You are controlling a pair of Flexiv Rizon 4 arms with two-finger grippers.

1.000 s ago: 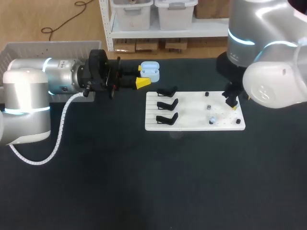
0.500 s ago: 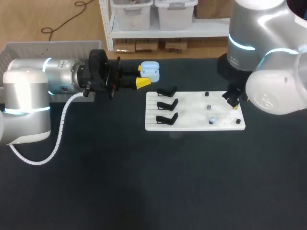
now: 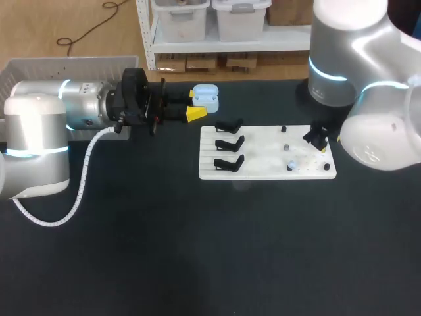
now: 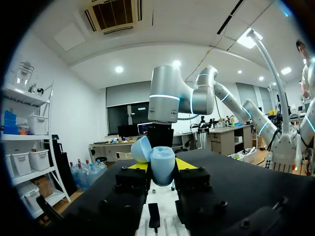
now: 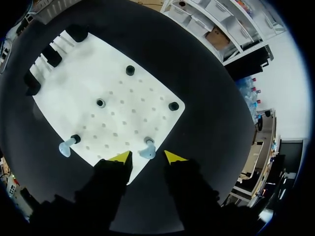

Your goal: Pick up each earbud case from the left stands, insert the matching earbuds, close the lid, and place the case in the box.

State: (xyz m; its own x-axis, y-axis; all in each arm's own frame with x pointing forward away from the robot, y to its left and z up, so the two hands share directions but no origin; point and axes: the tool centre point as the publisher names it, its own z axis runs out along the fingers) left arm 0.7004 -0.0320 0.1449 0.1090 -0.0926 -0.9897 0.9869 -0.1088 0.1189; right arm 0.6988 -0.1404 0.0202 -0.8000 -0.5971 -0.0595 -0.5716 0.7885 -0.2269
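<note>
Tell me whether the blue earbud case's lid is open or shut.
Open. The left wrist view shows the earbud case with its lid swung back off the body, held in the left jaws.

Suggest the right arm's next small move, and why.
Probably lower the right jaws around the earbud and close: they stand open with it between their tips on the white board, while the left jaws hold the open case.
</note>
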